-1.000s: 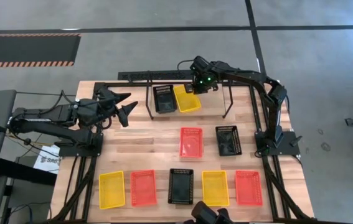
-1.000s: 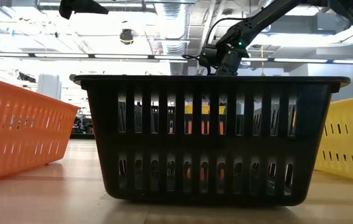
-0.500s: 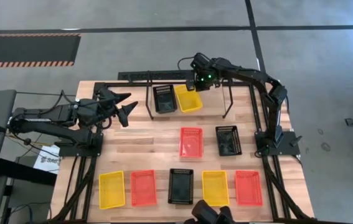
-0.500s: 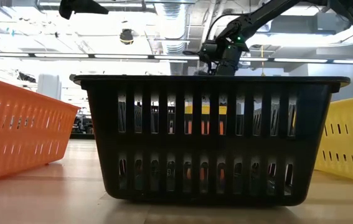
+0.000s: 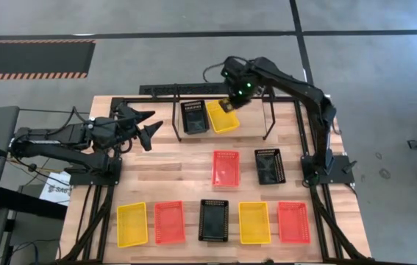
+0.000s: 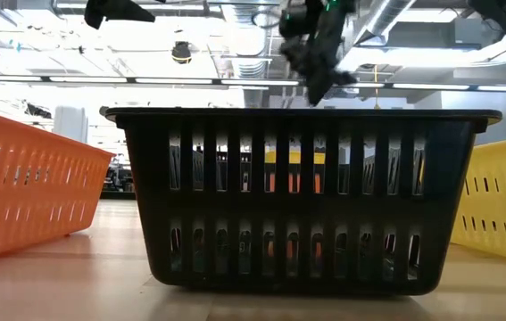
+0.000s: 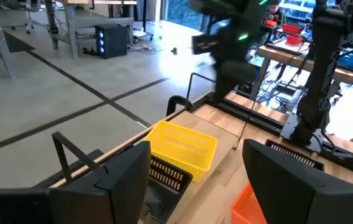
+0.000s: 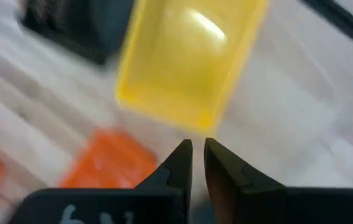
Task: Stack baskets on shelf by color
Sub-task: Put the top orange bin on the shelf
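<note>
On the shelf (image 5: 268, 121) at the table's far side, a black basket (image 5: 193, 115) and a yellow basket (image 5: 221, 118) sit side by side, the yellow one a little askew. My right gripper (image 5: 230, 103) hangs above the yellow basket's far end (image 8: 188, 62), pointing down. Its fingers stand narrowly apart with nothing between them. My left gripper (image 5: 146, 126) waits open at the table's left, facing the shelf (image 7: 192, 87). In the left wrist view the yellow basket (image 7: 182, 146) and the black basket (image 7: 164, 177) lie ahead of it.
A red basket (image 5: 225, 166) and a black basket (image 5: 270, 165) lie mid-table. Along the near edge lie yellow (image 5: 132, 224), red (image 5: 169, 222), black (image 5: 214, 220), yellow (image 5: 254, 222) and red (image 5: 293, 221) baskets. The near black one (image 6: 311, 196) fills the low view.
My right gripper has risen well clear of the yellow basket on the shelf and rolled about its own axis, its fingers still empty. The yellow basket stays where it was beside the black one.
</note>
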Controlling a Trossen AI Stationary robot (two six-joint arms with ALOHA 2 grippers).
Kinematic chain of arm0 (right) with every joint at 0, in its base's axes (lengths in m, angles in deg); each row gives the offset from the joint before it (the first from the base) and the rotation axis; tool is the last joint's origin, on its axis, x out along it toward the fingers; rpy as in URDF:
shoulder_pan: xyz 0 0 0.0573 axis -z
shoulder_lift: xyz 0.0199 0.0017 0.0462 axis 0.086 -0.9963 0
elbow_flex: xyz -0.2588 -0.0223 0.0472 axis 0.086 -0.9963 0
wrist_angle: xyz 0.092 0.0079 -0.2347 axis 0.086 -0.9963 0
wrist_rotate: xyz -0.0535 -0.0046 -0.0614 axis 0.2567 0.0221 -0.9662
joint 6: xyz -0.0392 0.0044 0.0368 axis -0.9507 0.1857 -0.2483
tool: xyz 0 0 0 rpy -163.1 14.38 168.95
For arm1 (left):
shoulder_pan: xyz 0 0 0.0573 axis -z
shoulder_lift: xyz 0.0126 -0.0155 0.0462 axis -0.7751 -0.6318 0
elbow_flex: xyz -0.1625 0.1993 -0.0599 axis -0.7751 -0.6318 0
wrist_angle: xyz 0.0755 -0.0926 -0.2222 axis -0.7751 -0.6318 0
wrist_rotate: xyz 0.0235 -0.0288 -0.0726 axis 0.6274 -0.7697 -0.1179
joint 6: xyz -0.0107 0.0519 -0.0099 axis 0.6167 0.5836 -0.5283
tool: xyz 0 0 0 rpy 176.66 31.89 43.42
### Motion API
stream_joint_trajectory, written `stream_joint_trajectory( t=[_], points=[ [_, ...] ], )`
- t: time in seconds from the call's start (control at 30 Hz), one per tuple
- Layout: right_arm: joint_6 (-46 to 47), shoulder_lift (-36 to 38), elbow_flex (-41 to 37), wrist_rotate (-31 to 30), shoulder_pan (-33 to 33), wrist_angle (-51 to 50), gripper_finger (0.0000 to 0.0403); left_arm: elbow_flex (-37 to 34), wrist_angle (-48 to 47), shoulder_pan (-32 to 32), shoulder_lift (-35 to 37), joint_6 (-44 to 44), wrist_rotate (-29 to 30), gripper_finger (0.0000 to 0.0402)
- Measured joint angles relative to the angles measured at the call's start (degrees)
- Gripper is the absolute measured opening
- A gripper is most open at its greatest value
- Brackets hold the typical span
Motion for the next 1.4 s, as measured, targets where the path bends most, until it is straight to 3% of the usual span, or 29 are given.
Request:
stream_joint_trajectory(
  t=[0.1,0.17,0.4,0.63,0.73,0.97,1.13,1.4],
  points=[
    [0.0,2.1,2.9,-5.6,-3.9,-4.0,0.0064,0.0,-0.4,0.0,0.0,0.0,-0.2,0.0242],
    [1.1,6.0,2.8,-4.8,-6.2,-2.5,0.0064,0.0,-1.0,0.0,0.0,0.0,-0.2,0.0242],
    [16.0,18.6,-0.1,-13.8,-18.4,-3.9,0.0064,0.0,-1.8,0.0,0.0,-0.5,-0.3,0.0242],
    [36.3,29.6,-12.7,-23.4,-33.5,-4.3,0.0064,0.0,-2.7,0.0,0.0,-0.5,-0.5,0.0242],
    [46.0,32.1,-20.0,-24.5,-39.0,-4.2,0.0064,0.0,-3.2,0.0,0.0,-0.5,-0.7,0.0242],
    [57.7,30.4,-34.8,-27.3,-45.9,8.8,0.0064,0.0,-3.2,0.0,0.0,-0.5,-0.7,0.0242],
    [57.1,24.9,-38.2,-26.8,-44.4,17.0,0.0064,0.0,-3.1,0.0,0.0,-0.6,-0.9,0.0242],
    [49.0,16.2,-38.1,-17.5,-39.4,22.7,0.0064,0.0,-3.1,0.0,0.0,-1.7,-3.0,0.0242]
  ],
)
